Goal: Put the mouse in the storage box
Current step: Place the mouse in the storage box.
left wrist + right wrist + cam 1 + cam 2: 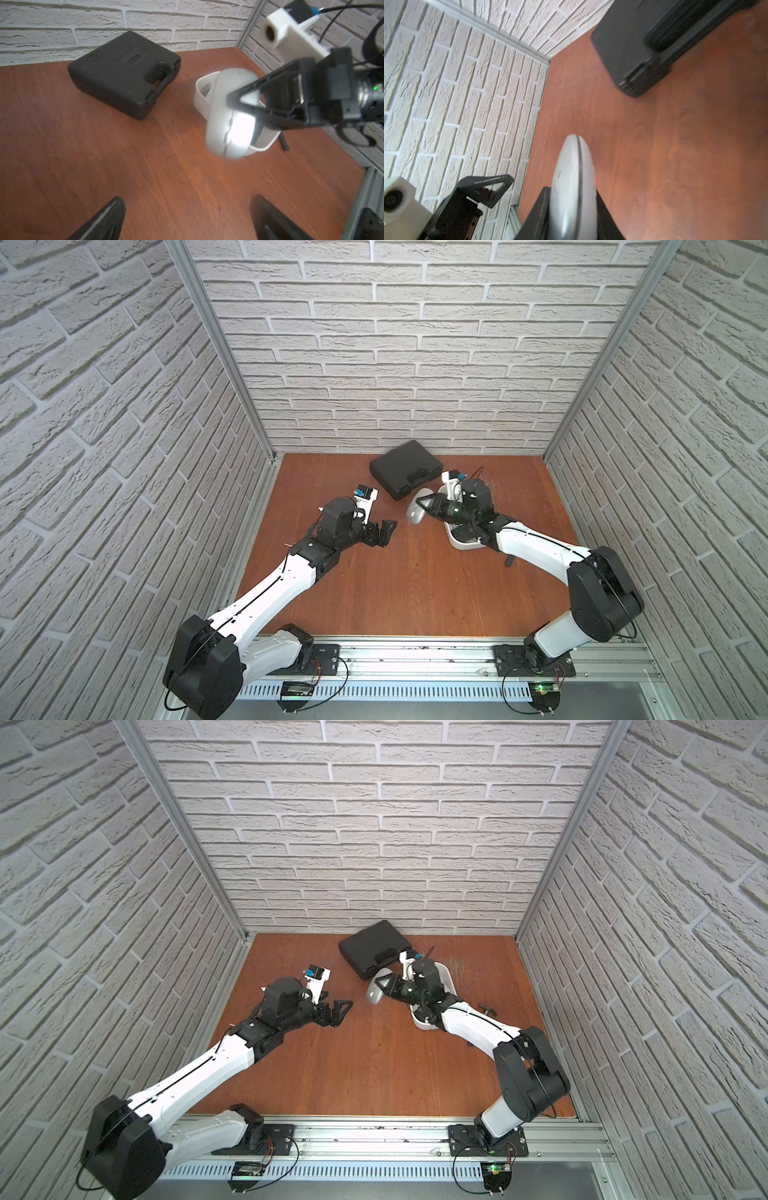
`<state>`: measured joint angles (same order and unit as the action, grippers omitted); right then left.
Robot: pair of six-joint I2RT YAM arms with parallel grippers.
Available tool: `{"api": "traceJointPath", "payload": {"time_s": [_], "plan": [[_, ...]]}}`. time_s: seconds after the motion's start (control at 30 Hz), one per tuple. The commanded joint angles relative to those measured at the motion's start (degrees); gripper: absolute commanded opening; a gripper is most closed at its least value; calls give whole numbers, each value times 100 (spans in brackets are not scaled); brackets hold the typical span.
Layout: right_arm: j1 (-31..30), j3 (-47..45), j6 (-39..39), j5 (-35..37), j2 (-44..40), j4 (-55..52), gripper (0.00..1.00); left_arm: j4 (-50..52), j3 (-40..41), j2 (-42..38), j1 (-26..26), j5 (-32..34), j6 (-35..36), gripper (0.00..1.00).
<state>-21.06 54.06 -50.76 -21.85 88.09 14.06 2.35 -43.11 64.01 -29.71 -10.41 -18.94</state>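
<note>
Pinching the pale grey mouse [414, 511] in the right gripper [424, 504], closing partway onto its two broad faces and holding it edge-on. Hanging it in the air off the table [415, 597], just beside the storage box [466, 546], on the side of the box facing the left gripper [385, 531], outside its walls and not yet within them. Reaching across the storage box with the right arm, hiding most of its floor in both top views. Spreading the left gripper fully wide, grasping nothing, hovering well apart from the storage box with bare wood between. Leaving the black case [405, 467] closed and flat just beside the far end of the storage box, handle side turned toward the box, clear of the mouse as far as the left wrist view shows.
</note>
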Motion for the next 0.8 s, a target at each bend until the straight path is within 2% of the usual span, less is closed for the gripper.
{"api": "traceJointPath", "payload": {"time_s": [0.0,0.1,0.23,0.37,0.53,0.7,0.77], "plan": [[677,-304,185,-26,-441,-35,12,-6,167,-88,104,146,-100,98],[1256,-585,195,-9,-569,-115,11,-45,211,-40,155,110,-134,98],[1647,-651,345,-161,-497,-345,11,-102,217,56,193,54,-156,98],[1749,-499,655,-156,-379,-897,12,-86,168,164,218,-4,-171,98],[1842,-180,802,-352,-14,-1068,13,-103,156,285,227,-65,-196,98],[1875,326,944,-493,483,-1303,13,-112,159,344,229,-84,-217,98],[1876,726,1168,-692,752,-1703,14,-112,156,368,236,-98,-215,98]]}}
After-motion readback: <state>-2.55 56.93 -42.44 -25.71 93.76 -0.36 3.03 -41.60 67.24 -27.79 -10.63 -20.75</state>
